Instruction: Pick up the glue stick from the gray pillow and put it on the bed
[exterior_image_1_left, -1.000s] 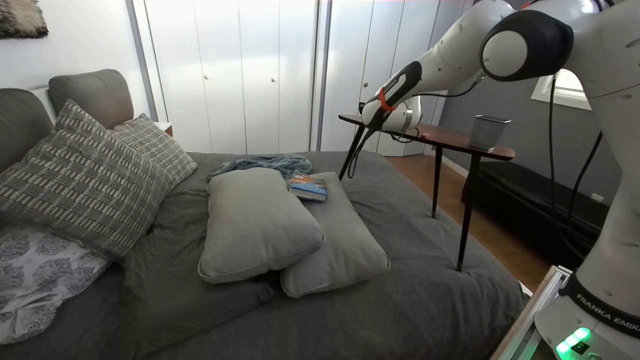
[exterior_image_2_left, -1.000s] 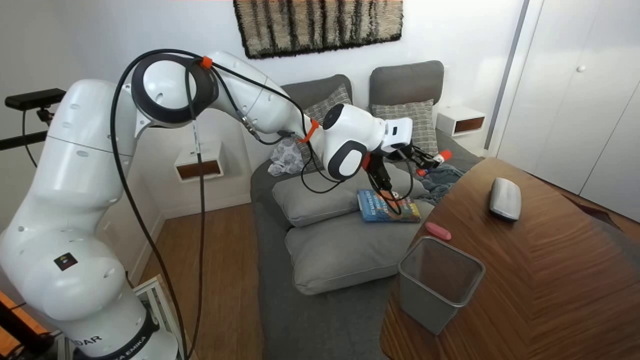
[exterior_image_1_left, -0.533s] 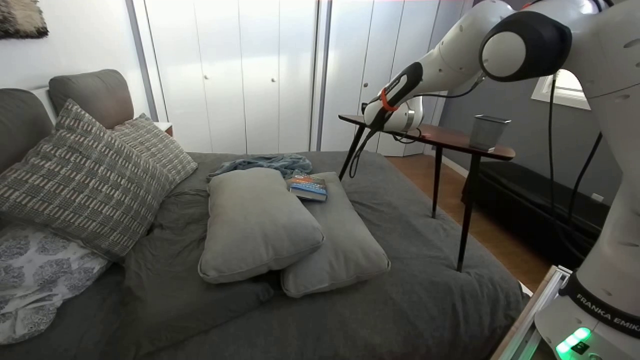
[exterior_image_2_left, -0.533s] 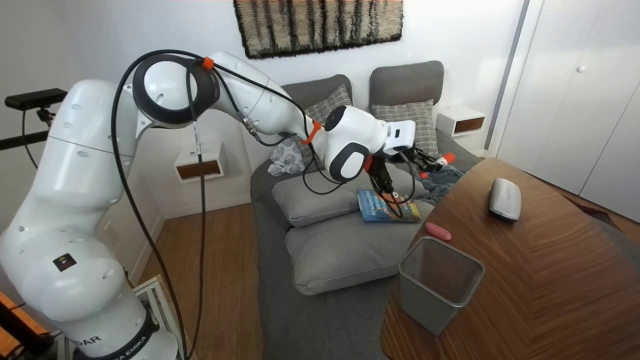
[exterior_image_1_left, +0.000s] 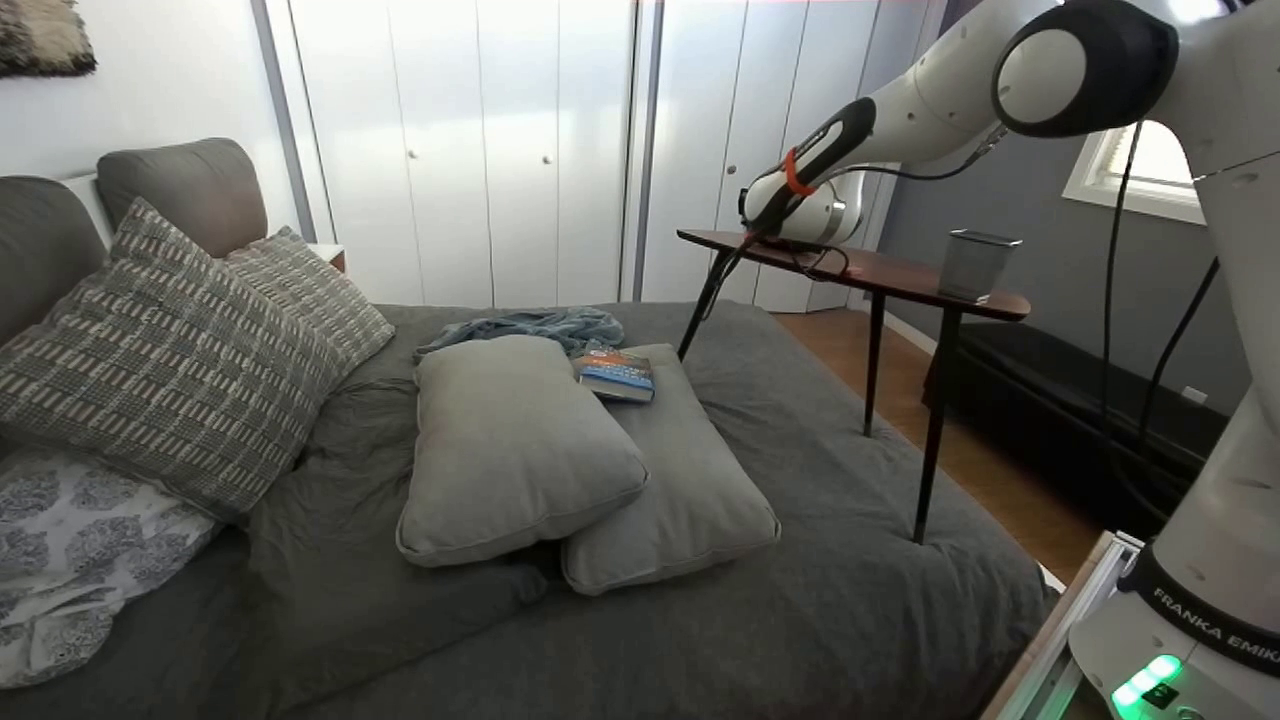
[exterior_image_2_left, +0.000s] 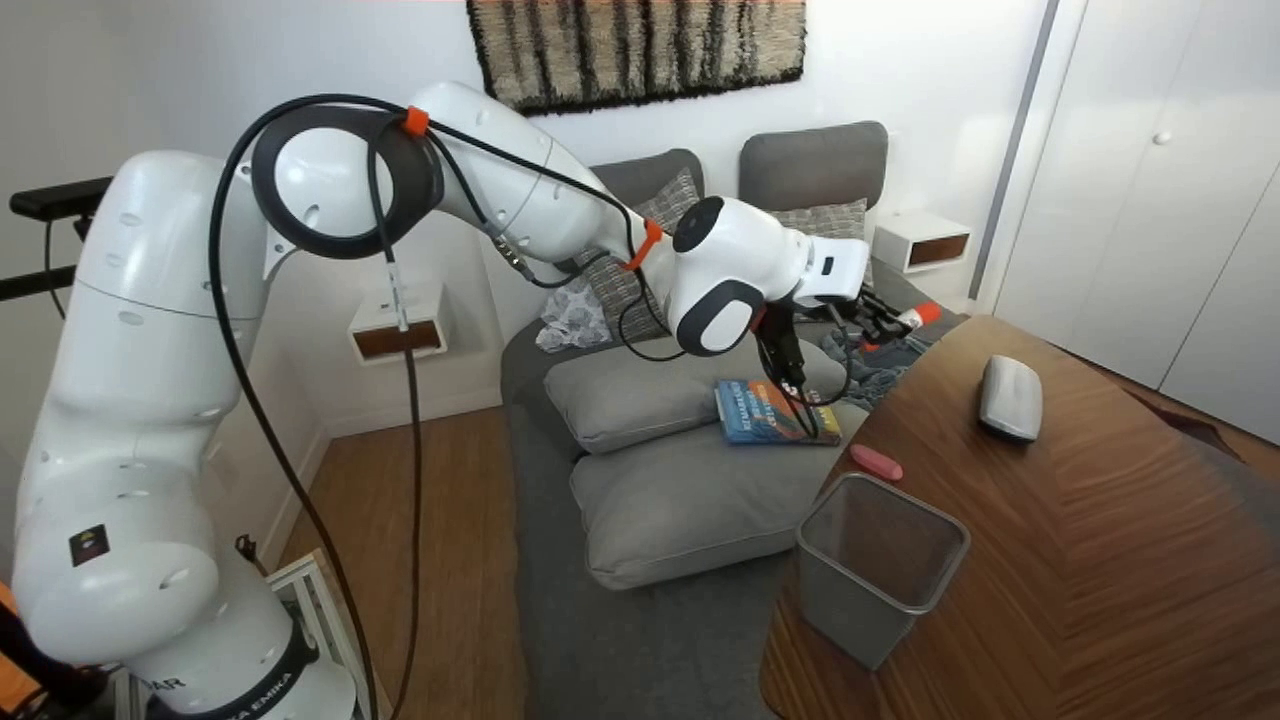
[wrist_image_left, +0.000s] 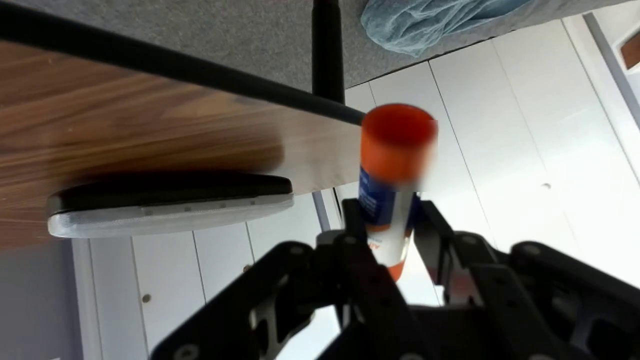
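My gripper (wrist_image_left: 389, 220) is shut on the glue stick (wrist_image_left: 382, 200), which has orange ends and a blue and white label. In the wrist view the stick stands tilted between both fingertips, its orange end sticking out past them. In an exterior view the gripper (exterior_image_2_left: 882, 318) holds the glue stick (exterior_image_2_left: 912, 318) in the air, near the far edge of the wooden table. In an exterior view the gripper is hidden behind the wrist. The gray pillows (exterior_image_1_left: 520, 440) (exterior_image_2_left: 690, 500) lie overlapping on the dark gray bed (exterior_image_1_left: 800, 630) (exterior_image_2_left: 640, 650), away from the stick.
The wooden side table (exterior_image_2_left: 1120, 520) stands over the bed's end. On it are a mesh bin (exterior_image_2_left: 850, 630), a pink object (exterior_image_2_left: 876, 462) and a gray-black case (exterior_image_2_left: 1010, 395) (wrist_image_left: 170, 220). A book (exterior_image_1_left: 617, 378) lies on the pillows. A blue cloth (exterior_image_1_left: 560, 325) (wrist_image_left: 425, 22) lies behind them.
The arm has moved, carrying the glue stick rightward in both exterior views, closer to the table. The gripper stays shut on the stick. The pillows, book and table things have not moved.
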